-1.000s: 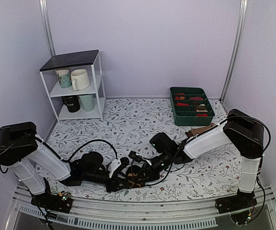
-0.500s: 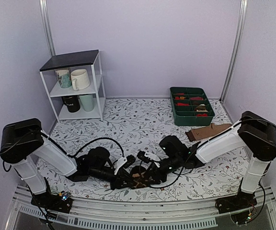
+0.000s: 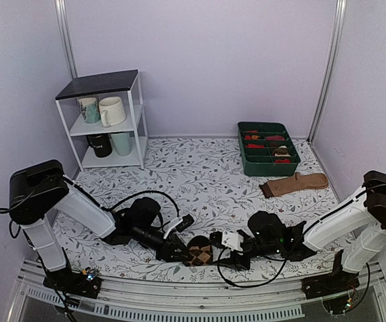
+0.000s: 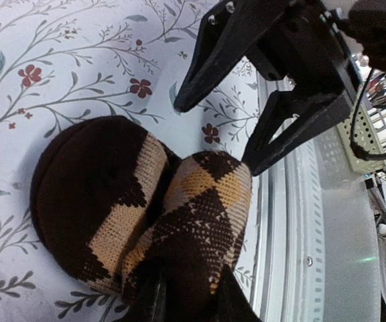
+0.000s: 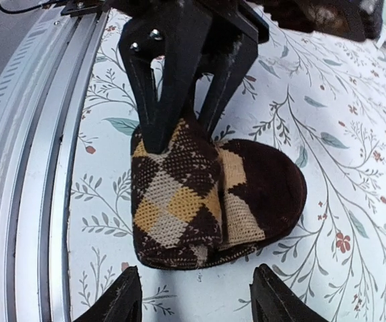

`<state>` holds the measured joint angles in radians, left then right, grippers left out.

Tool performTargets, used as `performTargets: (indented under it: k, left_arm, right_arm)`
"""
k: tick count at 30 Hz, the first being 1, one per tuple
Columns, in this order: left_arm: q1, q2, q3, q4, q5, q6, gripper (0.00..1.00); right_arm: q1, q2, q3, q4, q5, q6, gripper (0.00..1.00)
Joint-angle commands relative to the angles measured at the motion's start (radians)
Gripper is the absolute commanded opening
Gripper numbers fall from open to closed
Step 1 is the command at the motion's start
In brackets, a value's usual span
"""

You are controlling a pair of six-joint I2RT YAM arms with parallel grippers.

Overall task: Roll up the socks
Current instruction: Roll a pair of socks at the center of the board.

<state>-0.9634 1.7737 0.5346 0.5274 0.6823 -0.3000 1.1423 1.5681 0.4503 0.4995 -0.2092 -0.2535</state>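
Where table [image 3: 200,174] nears front rail [image 3: 200,285], socks [image 5: 179,201] lie rolled into compact argyle bundle; left gripper [image 5: 178,137] clamped on bundle's diamond-patterned side, squeezing fabric from both sides; right gripper [image 5: 196,268] spread wide, holding nothing, just beside bundle, facing left gripper; plain tan sock [image 3: 293,183] flat, well apart, far right, near green compartment tray [image 3: 268,149]
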Motion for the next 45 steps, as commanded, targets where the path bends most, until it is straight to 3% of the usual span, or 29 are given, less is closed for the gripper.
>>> performTargets:
  k: [1, 9, 13, 15, 21, 29, 35, 43, 45]
  left_arm:
    - [-0.001, 0.074, -0.04, -0.266, 0.02, -0.03, 0.1]
    - [0.0, 0.088, -0.021, -0.267, 0.025, -0.026, 0.1]
    - [0.0, 0.084, -0.031, -0.257, 0.022, -0.028, 0.1]
    - [0.0, 0.083, -0.033, -0.254, 0.022, -0.028, 0.1]
    - [0.0, 0.082, -0.024, -0.268, 0.013, -0.008, 0.1]
    - [0.0, 0.071, -0.032, -0.257, -0.001, -0.01, 0.1]
    - [0.0, 0.063, -0.027, -0.268, -0.014, 0.003, 0.09]
    - [-0.001, 0.032, 0.01, -0.329, -0.046, 0.05, 0.09]
    - [-0.001, 0.017, 0.02, -0.338, -0.046, 0.064, 0.09]
  right_arm:
    - [0.044, 0.015, 0.021, 0.076, 0.09, -0.11, 0.55]
    - [0.093, 0.068, 0.106, 0.038, 0.088, -0.143, 0.57]
    - [0.085, 0.076, 0.126, 0.013, 0.264, -0.043, 0.57]
    - [0.053, 0.067, 0.151, -0.05, 0.277, 0.016, 0.58]
    - [-0.079, 0.079, 0.242, -0.201, 0.061, 0.189, 0.57]
    - [-0.107, 0.186, 0.299, -0.265, -0.208, 0.244, 0.53]
    - [-0.107, 0.208, 0.294, -0.289, -0.243, 0.249, 0.52]
    - [-0.11, 0.332, 0.377, -0.298, -0.218, 0.274, 0.2]
    - [-0.115, 0.364, 0.399, -0.29, -0.185, 0.271, 0.17]
